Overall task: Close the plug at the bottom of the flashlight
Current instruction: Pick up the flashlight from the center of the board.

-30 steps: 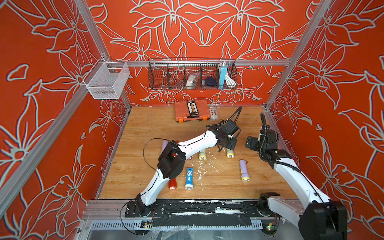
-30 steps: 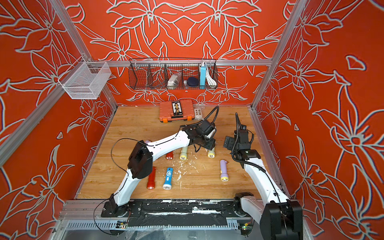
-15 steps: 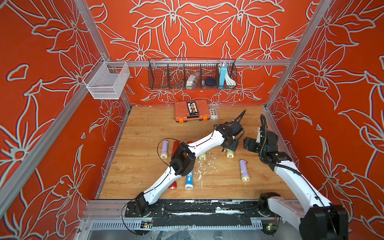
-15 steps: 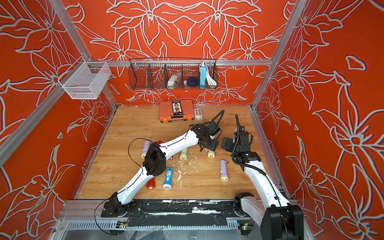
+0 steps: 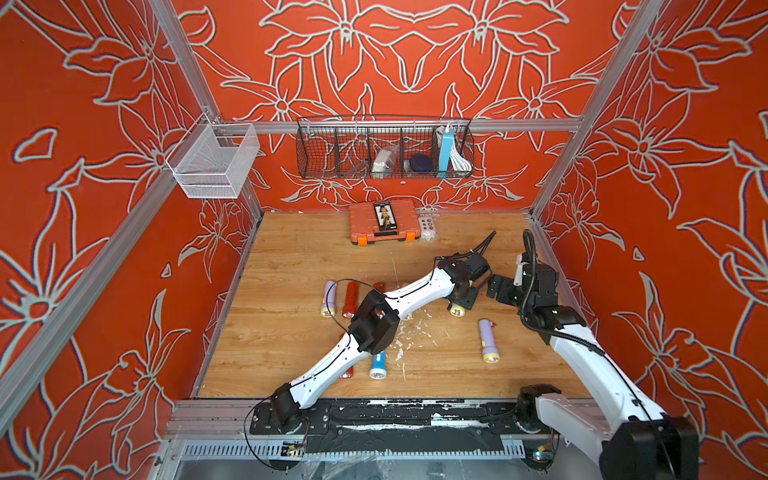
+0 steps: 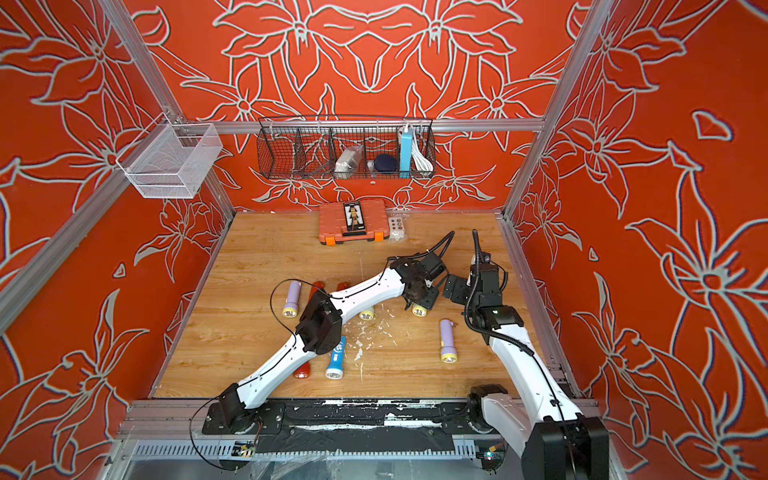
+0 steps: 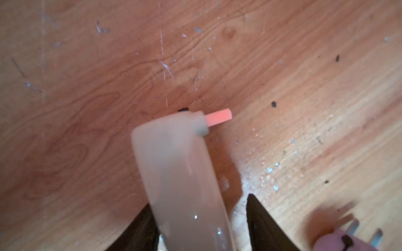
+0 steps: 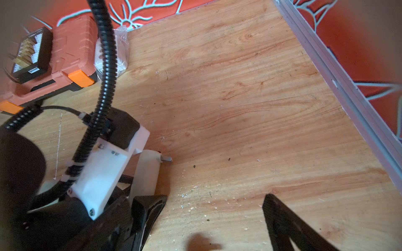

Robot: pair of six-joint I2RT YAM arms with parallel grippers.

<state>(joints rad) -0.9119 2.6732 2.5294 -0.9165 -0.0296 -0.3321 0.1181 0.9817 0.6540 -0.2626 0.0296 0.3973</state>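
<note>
Flashlight (image 7: 174, 163) first: it's the cream one, low on the table (image 7: 76, 76). Its body runs up between the fingers of the left tool (image 7: 199, 204), with the tail end out past the fingertips. We can't tell if it's lying flat or tipped up a bit. The plug (image 7: 218, 117) sticks out sideways from that tail, so it's clearly not folded in yet.

The left tool is still a bit over half open, sitting astride the body. One finger is against it, but we see a sliver of table on the other side, so we wouldn't call it a firm hold. The right tool (image 5: 498, 289) is spread wide with nothing in it, just beside the left tool. In its wrist view the plug sits ahead of it, off toward one finger rather than between the two.

How we'd do this bit well, just our take:
- Pinch the left tool properly onto the body before anything touches the plug. It's smooth round plastic, and it looks likely to roll if it's only cradled.
- Bring the right tool round so one finger meets the plug near its tip and pushes it toward the body. We can't make out the hinge from here, so go gently.
- Mind the lilac flashlight (image 7: 339, 241) close by the left tool's outer finger.
</note>
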